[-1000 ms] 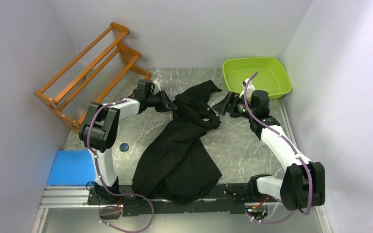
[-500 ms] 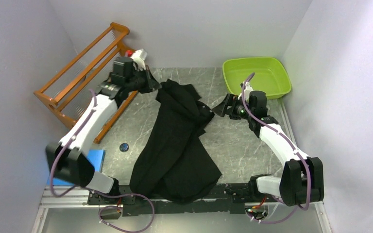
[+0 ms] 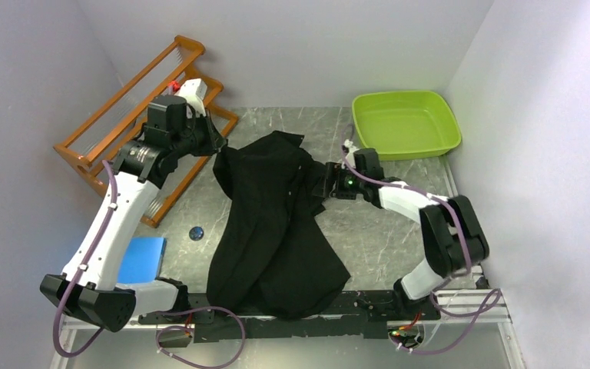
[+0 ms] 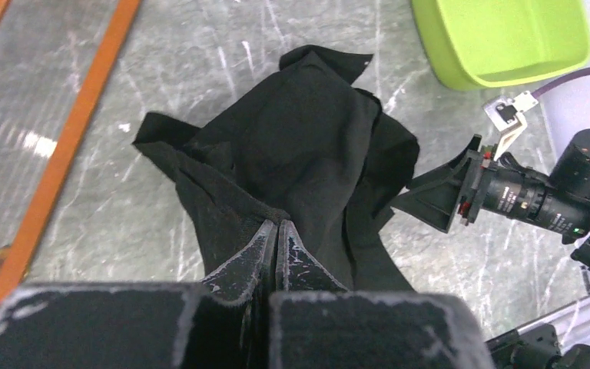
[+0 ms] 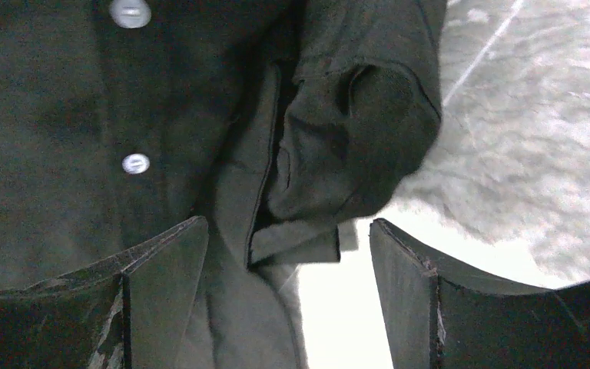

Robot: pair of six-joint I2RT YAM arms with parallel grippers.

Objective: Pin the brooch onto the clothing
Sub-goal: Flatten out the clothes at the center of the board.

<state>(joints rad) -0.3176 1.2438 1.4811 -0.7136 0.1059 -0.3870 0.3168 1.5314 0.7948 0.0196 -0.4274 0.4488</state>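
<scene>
The black clothing [image 3: 276, 223] lies spread lengthwise down the middle of the table. My left gripper [image 3: 217, 144] is shut on its far left corner, and in the left wrist view the jaws [image 4: 276, 225] pinch a black fold [image 4: 307, 131]. My right gripper [image 3: 324, 187] stands open at the shirt's right edge. In the right wrist view [image 5: 286, 231] a folded hem lies between its fingers, beside two pale buttons [image 5: 136, 163]. The brooch [image 3: 196, 232], small, dark and round, lies on the table left of the shirt, apart from both grippers.
An orange wooden rack [image 3: 134, 115] stands at the far left, close behind my left gripper. A lime green tray [image 3: 407, 123] sits at the far right. A blue pad [image 3: 142, 257] lies near the left arm's base. Grey walls close in on both sides.
My left gripper shut on the shirt and swung to the far left, dragging the shirt's top out that way. My right gripper moved left and low onto the shirt's right edge.
</scene>
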